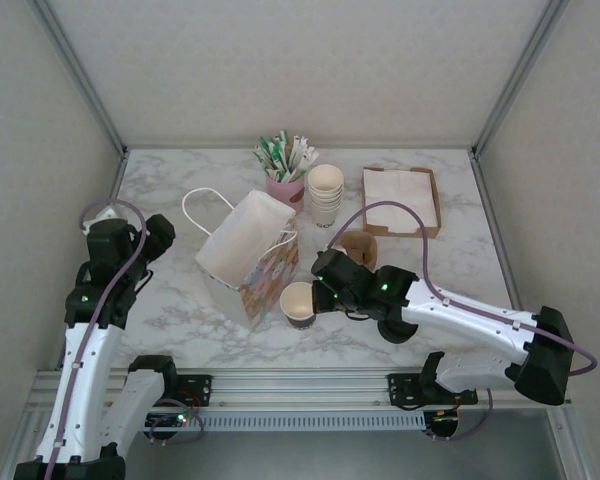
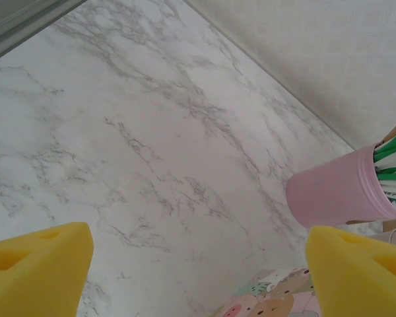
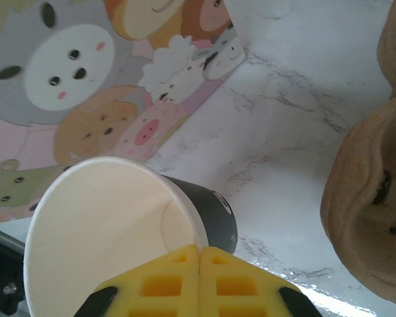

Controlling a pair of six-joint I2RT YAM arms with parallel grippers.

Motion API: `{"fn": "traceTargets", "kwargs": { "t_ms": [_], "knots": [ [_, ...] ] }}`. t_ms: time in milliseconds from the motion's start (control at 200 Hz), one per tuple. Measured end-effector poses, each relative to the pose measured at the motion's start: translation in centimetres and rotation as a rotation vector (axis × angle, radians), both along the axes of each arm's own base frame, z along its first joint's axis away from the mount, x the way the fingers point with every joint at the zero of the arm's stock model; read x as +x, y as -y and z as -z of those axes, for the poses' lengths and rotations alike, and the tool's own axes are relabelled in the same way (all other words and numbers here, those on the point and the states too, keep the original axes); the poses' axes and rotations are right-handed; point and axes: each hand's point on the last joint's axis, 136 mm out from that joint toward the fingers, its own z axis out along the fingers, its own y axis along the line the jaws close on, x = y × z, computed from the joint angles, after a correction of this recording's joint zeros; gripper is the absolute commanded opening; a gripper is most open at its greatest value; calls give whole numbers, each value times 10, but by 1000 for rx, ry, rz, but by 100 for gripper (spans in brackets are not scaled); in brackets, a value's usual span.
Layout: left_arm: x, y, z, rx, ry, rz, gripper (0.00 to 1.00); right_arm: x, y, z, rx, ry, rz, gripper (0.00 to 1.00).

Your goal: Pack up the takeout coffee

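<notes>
The takeout coffee cup (image 1: 298,303), an open-topped paper cup, dark outside and white inside, was held tilted by the right gripper (image 1: 318,293). Its yellow foam pads (image 3: 165,284) were clenched together on the cup's rim. The cup was placed near the middle of the white marble counter (image 1: 180,300), toward the front edge. It was just beside the cartoon-printed side of a white paper bag (image 1: 245,250) standing upright. A tan-brown molded pulp cup carrier (image 1: 360,245) was seen just behind the gripper. The left gripper (image 1: 155,240) was poised near the counter's left edge, released, its jaws spread wide over bare marble.
</notes>
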Motion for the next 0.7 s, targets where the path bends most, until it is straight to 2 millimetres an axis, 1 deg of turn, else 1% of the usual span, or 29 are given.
{"fn": "traceTargets", "kwargs": {
  "t_ms": [115, 225, 400, 541, 701],
  "knots": [
    [0, 0, 0, 0, 0, 0, 84, 1, 4, 13, -32, -1, 12, 0],
    [1, -1, 1, 2, -6, -3, 84, 2, 4, 19, -42, 4, 15, 0],
    [1, -1, 3, 2, -14, -3, 84, 5, 2, 23, -54, 16, 20, 0],
    [1, -1, 3, 3, -14, -4, 84, 3, -1, 29, -76, 18, 8, 0],
    [1, -1, 3, 4, -14, -7, 84, 3, -2, 29, -80, 29, 2, 0]
  ]
}}
